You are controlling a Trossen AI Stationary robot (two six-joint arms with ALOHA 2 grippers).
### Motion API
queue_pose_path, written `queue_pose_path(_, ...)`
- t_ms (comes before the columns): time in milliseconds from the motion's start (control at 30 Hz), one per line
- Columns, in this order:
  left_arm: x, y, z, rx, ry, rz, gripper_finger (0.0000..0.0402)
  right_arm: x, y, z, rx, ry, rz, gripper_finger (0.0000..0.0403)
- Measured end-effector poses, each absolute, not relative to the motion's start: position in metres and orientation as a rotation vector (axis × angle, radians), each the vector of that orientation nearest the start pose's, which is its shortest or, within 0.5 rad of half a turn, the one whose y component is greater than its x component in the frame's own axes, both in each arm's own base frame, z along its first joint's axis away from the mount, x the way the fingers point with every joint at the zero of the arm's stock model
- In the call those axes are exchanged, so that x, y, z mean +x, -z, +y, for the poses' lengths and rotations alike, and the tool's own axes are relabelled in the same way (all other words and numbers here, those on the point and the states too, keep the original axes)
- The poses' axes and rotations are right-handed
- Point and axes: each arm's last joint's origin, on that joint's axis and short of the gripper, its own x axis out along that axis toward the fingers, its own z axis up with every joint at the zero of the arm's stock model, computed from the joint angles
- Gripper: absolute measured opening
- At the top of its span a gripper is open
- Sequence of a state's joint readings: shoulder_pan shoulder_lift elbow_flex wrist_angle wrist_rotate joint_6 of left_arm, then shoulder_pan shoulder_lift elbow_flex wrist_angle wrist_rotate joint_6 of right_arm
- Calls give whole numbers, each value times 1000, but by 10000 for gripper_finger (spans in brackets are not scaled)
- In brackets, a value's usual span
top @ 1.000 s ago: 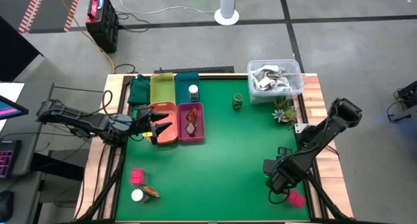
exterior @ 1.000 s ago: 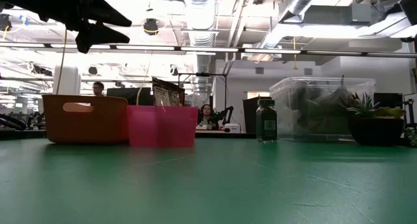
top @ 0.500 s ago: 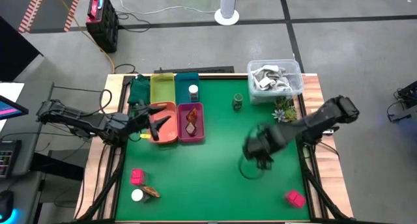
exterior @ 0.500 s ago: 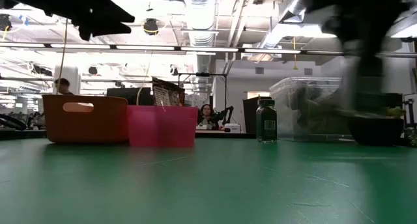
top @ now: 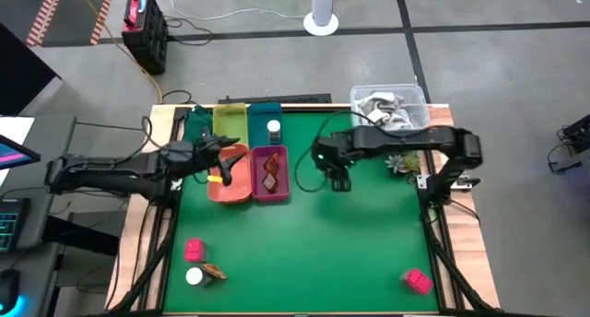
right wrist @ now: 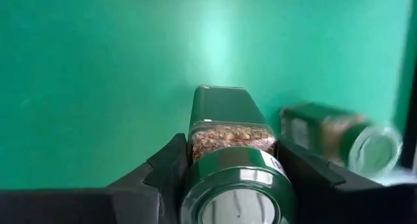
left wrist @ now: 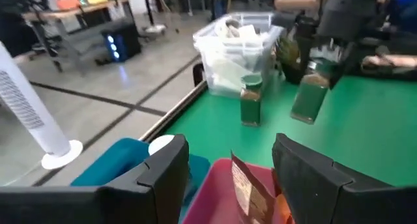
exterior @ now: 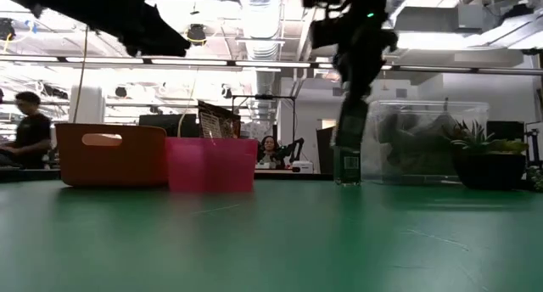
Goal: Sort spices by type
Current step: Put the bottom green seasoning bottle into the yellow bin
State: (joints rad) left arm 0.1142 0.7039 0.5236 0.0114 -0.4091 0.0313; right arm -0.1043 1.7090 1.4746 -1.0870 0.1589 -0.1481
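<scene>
On the green worktop (top: pixel 304 243) we see the right end effector (top: pixel 334 174) pinching a green jar (right wrist: pixel 229 155) upright above mid-worktop, cap up; the left end effector (top: pixel 224 160) hangs spread over the orange tray (top: pixel 232 190).

A green-topped table (top: pixel 313 234) is seen. Under the left gripper (top: pixel 224 163) an orange tray (top: pixel 232 190) and a magenta tray (top: pixel 255 181) are set. A dark green jar (left wrist: pixel 251 105) is stood just beside the right gripper (top: pixel 335 177). Well apart from both, a pink-red block (top: pixel 194 251), a white-capped jar (top: pixel 194 276) and a leaf-like piece (top: pixel 214 273) are grouped; another block (top: pixel 418 280) lies alone.
</scene>
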Motion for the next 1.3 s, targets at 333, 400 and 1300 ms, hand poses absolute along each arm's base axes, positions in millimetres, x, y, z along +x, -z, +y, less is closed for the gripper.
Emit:
queue_pose_path(333,198,-277,48,68,-357,322,213,357,-330,-54,-355,126,1078,220)
queue_pose_path(400,208,-282,51,71,-365,319,213,361,-341,-57,-395,125,1011,220)
queue_pose_path(1300,332,-304,80,221,-322,496,290,367,-352,-68,-500,71,902,221)
